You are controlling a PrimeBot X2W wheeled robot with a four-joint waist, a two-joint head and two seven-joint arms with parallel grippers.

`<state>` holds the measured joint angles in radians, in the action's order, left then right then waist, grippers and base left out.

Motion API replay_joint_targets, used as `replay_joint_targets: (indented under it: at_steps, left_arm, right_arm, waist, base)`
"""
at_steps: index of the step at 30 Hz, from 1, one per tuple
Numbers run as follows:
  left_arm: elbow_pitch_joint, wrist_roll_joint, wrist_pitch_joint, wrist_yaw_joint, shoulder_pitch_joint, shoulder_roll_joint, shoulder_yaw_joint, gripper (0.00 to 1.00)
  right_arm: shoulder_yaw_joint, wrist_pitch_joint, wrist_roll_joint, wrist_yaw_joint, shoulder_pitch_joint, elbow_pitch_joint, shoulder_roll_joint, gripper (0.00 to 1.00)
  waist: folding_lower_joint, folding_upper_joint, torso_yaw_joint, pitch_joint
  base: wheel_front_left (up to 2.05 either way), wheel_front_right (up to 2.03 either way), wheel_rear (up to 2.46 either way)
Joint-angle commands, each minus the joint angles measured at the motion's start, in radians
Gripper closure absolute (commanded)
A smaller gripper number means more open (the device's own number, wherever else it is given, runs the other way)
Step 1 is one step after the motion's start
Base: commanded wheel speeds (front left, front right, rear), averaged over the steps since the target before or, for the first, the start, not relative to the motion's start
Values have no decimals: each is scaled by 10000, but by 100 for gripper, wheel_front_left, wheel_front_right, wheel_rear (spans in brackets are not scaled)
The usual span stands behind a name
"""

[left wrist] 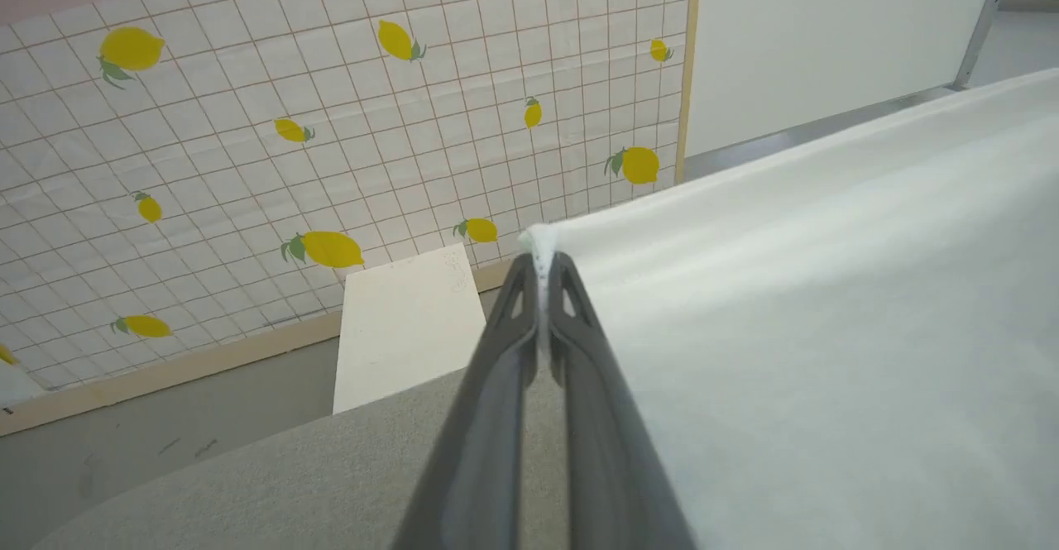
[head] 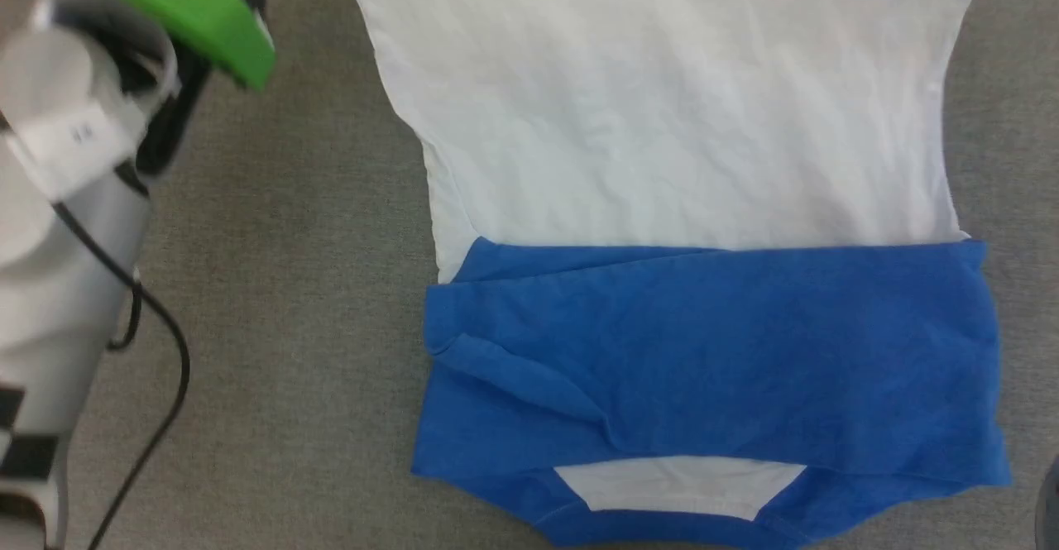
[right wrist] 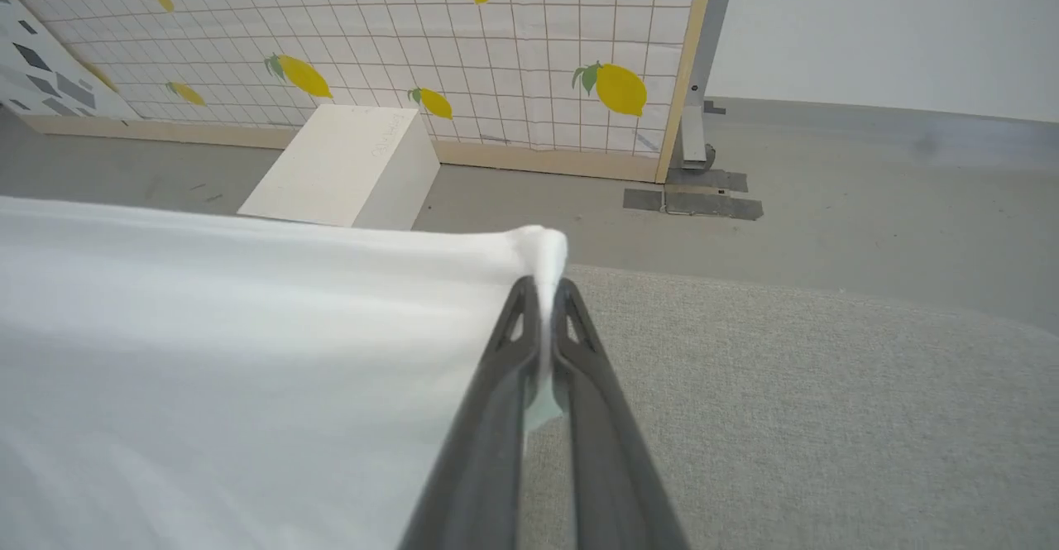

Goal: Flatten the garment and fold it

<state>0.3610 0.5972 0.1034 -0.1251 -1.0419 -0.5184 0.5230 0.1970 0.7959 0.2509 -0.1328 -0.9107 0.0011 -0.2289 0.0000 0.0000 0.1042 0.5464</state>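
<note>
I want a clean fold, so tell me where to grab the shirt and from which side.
Pinch the shirt at its two white corners, one per hand, each from its own side; the left hand and right hand are shut on them. The blue sleeves lie folded across the collar end, so lifting both should carry the white end evenly.

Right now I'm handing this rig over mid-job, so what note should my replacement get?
Left gripper: fingers shut on one hem corner of the white cotton raglan shirt.
Right gripper: shut on the other hem corner.
Shirt is spread on the grey cloth-covered table.
Done: bright blue sleeves folded across the chest.
Left: probably bring the hem over toward the collar.
</note>
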Motion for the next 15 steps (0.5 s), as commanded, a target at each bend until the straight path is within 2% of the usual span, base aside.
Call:
replay_joint_targets:
  at_steps: [1, 6, 12, 15]
  left_arm:
    - [-284, 40, 95, 53, 573, -230, 22, 100]
    - [-1847, 154, 101, 406, 2508, -697, 237, 100]
    - [-4105, 136, 145, 1379, 5107, -1293, 452, 100]
    - [-4945, 210, 205, 1830, 6252, -1375, 606, 100]
  right_arm:
    - [67, 158, 209, 21, 597, -368, -140, 100]
    - [313, 785, 883, 21, 2696, -1841, -56, 100]
    - [772, 1135, 1353, 21, 5432, -3479, 457, 100]
    - [902, 1127, 1524, 21, 6690, -4090, 806, 100]
  waist:
    - [0, 0, -186, -932]
    - [0, 0, -231, -1816]
    - [0, 0, -292, -2657]
    - [0, 0, -301, -2934]
  base:
    - [0, 0, 0]
    - [0, 0, 0]
    - [0, 0, 0]
    - [0, 0, 0]
